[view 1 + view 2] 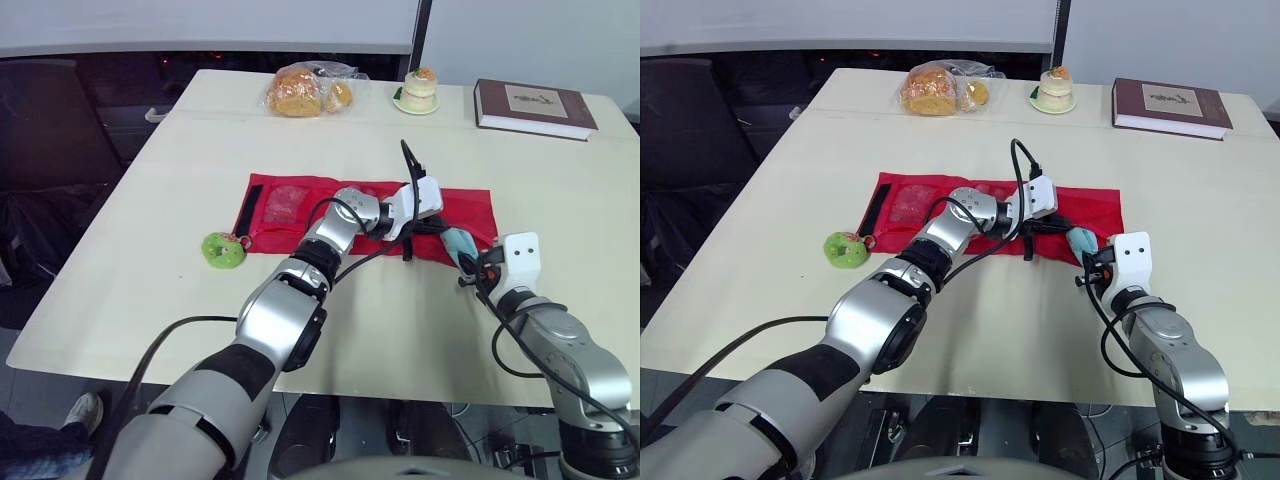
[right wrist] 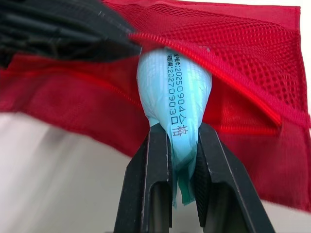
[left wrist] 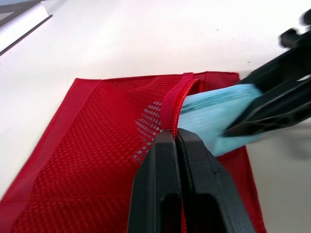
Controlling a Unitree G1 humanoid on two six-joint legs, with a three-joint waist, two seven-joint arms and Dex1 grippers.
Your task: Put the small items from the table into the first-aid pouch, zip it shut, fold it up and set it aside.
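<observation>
Loading step: left gripper (image 3: 174, 132) pinched shut on the zip lip of the red pouch (image 3: 97, 145), right gripper (image 2: 179, 127) clamped the blue packet (image 2: 175, 77) half inside; next needed a deeper push, then release.

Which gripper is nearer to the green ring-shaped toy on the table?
Left. The left gripper, shut on the red pouch, lies right of the green toy; the right gripper, holding the blue packet, is farther right.

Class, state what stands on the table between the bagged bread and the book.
A small cake stands there, as shown in the left eye view.
</observation>
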